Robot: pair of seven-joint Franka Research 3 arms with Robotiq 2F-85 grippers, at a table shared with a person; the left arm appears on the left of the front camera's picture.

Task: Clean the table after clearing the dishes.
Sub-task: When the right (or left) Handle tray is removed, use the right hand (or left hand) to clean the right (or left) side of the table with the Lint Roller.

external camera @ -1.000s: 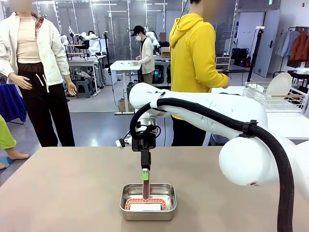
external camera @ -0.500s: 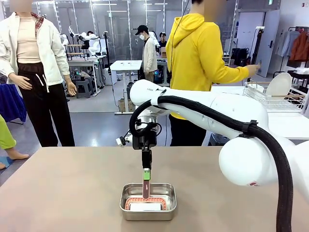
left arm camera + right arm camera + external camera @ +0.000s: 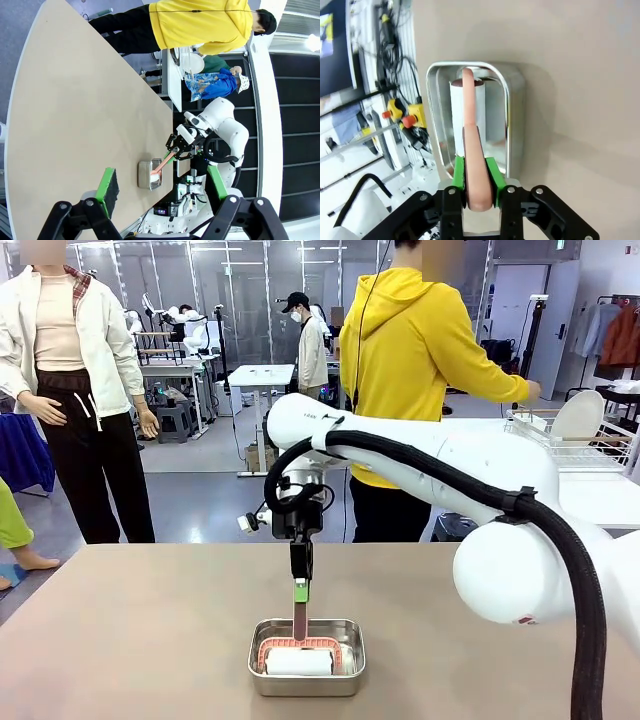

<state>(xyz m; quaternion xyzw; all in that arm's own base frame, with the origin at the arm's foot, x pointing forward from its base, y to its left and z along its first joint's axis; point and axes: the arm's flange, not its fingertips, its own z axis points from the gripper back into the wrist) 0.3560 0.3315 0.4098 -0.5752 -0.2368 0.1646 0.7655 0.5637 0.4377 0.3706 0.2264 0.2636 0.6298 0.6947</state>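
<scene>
Gripping roller handle (image 3: 468,105) over pan (image 3: 306,686), right hand (image 3: 474,171), left hand (image 3: 161,184) spread

Plain matte taupe table (image 3: 120,640)

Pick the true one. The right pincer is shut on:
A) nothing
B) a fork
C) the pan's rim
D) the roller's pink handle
D: the right pincer has its green pads clamped on the pink handle, whose white roll sits in the pan.
</scene>
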